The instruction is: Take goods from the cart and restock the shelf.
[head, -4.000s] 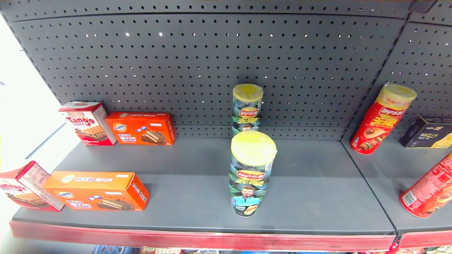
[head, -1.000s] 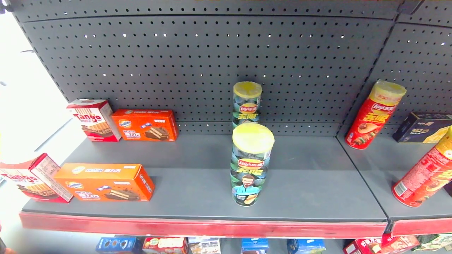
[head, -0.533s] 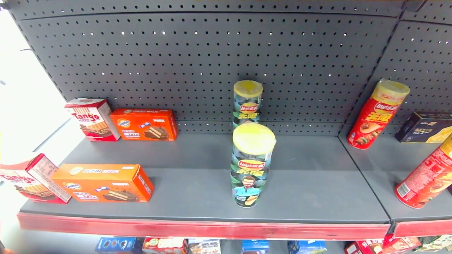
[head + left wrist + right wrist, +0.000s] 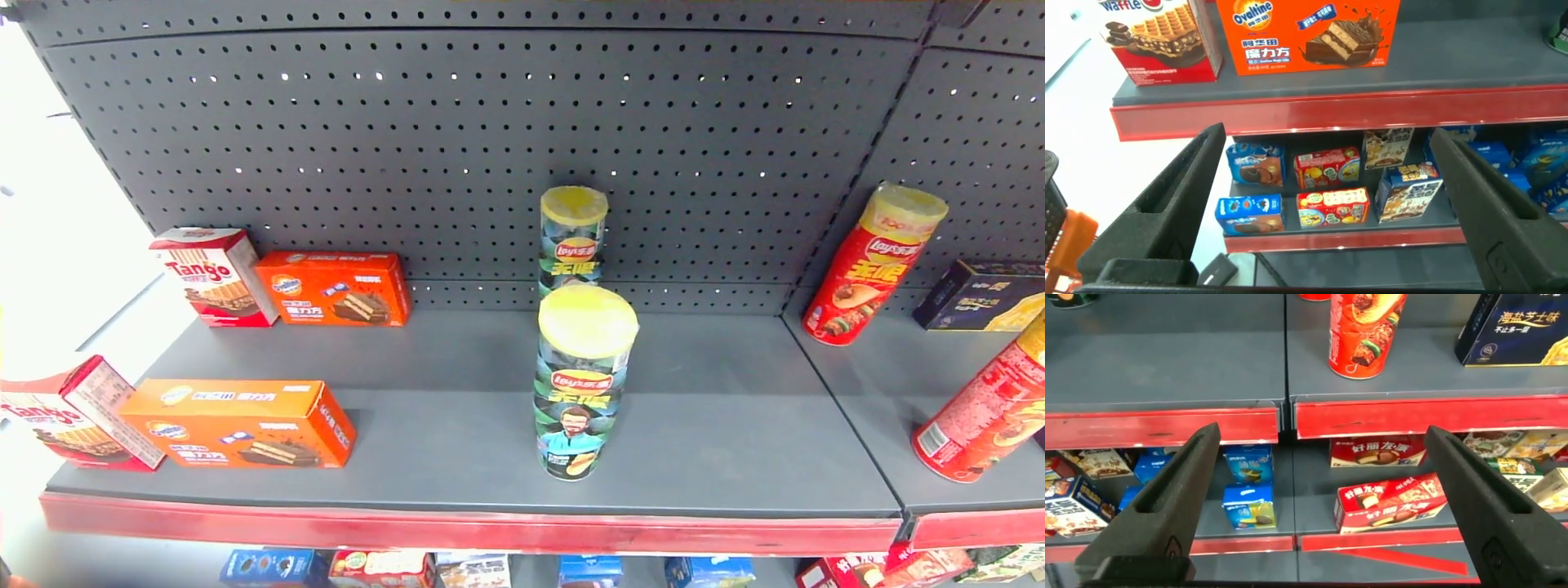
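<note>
Shelf (image 4: 718,441) space lies bare beside the front chip can (image 4: 581,384), mid-shelf near the front edge. Left gripper (image 4: 1327,135) and right gripper (image 4: 1323,431) gape empty, facing that edge. Probably fetch the next item now, gripping it squarely and upright.

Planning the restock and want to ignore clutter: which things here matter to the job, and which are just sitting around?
Job: shelf; left gripper and right gripper, both open and empty; front green chip can; rear green chip can; front orange wafer box.
Just there: red chip can in the neighbouring bay; dark box; lower-shelf snack boxes.
</note>
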Tool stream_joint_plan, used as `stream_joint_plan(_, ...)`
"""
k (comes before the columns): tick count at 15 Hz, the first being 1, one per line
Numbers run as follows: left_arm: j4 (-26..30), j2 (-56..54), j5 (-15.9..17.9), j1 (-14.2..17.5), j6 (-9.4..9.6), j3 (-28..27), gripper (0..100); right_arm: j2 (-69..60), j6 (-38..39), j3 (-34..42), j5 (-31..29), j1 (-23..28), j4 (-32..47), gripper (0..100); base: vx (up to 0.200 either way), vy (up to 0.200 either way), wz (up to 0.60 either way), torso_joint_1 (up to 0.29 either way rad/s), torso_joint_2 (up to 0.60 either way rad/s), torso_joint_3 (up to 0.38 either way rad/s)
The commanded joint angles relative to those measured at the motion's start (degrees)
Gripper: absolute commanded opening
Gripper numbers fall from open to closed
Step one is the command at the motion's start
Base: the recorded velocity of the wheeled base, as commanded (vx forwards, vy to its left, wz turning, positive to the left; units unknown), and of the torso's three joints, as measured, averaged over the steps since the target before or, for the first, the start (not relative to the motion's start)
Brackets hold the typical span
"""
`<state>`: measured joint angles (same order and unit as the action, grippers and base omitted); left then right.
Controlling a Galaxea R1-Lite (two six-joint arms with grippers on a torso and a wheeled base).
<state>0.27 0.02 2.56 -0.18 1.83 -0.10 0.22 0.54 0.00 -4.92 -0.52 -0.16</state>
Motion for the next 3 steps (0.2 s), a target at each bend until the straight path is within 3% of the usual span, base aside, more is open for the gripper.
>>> stream_joint_plan(1,0.0,-0.02,-0.01,0.01,0.02,0.01,100,0.13,-0.01,0.0,0.0,0.0,-0.02,100,0.0,0.0,0.0,0.0,0.0,0.0)
stream_joint_plan(3,0.0,-0.02,-0.01,0.01,0.02,0.01,100,0.13,-0.01,0.0,0.0,0.0,-0.02,100,0.0,0.0,0.0,0.0,0.0,0.0)
